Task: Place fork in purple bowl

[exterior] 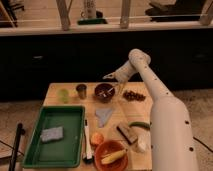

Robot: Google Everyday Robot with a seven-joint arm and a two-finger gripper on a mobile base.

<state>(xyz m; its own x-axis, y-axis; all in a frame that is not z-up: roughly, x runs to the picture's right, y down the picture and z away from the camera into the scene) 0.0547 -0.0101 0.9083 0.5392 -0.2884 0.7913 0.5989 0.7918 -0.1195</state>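
Note:
The purple bowl (105, 92) stands at the back middle of the wooden table (115, 107), dark and glossy. A small pale sliver inside it looks like the fork (103, 93), though I cannot make out its shape. My gripper (107, 77) hangs just above the bowl's far rim, at the end of the white arm (150, 85) that reaches in from the right.
A green cup (63, 94) and a metal cup (81, 90) stand left of the bowl, dark snacks (132, 95) to its right. In front are a grey cloth (104, 116), a green tray (35, 145) with a sponge (52, 134), a long white utensil (86, 142) and an orange bowl (111, 154).

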